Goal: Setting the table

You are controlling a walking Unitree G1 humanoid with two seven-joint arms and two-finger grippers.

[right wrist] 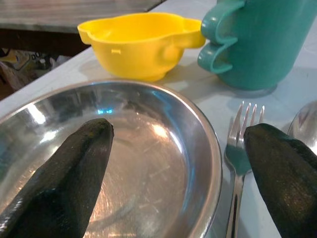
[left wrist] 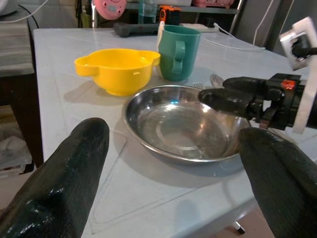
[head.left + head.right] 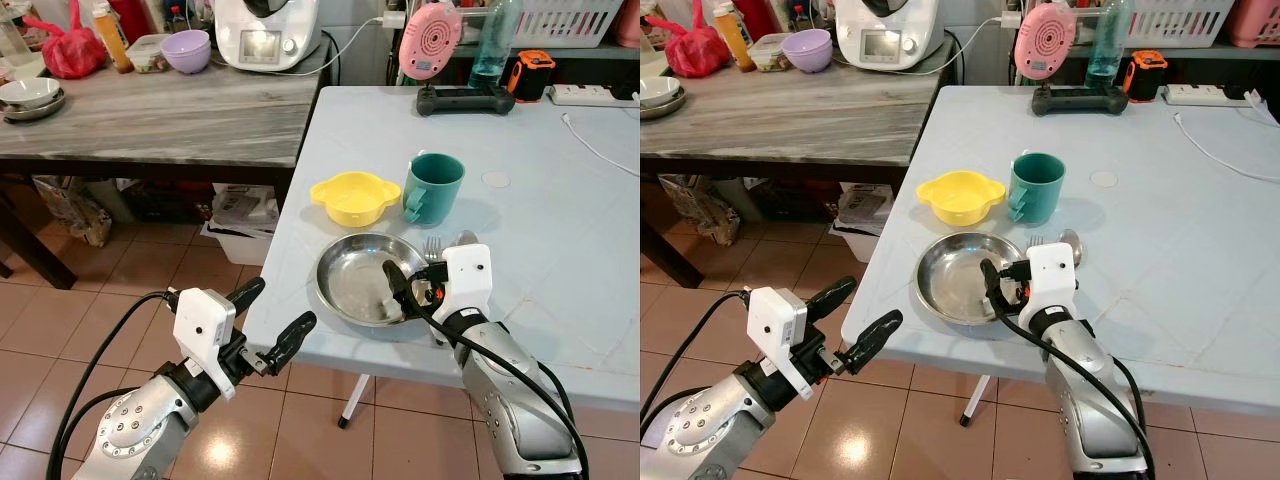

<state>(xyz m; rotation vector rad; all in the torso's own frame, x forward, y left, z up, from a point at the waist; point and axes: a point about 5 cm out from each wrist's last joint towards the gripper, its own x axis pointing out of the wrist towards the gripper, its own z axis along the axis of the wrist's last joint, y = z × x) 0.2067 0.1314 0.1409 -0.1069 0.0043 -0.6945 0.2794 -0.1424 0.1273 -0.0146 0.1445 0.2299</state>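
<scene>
Left gripper (image 3: 272, 316): nearest the camera, off the surface's near edge, over the tiled floor (image 3: 120, 290), jaws open and holding nothing.
Right gripper (image 3: 410, 283): jaws open, straddling the steel plate's right rim; one finger over the plate, the other by the fork.
Steel plate (image 3: 355, 285): near the front edge of the pale blue surface (image 3: 560, 230).
Fork (image 1: 238, 148): just right of the plate.
Spoon (image 3: 466, 238): beside the fork.
Yellow bowl (image 3: 349, 197): behind the plate.
Green mug (image 3: 433, 187): just right of the bowl.
</scene>
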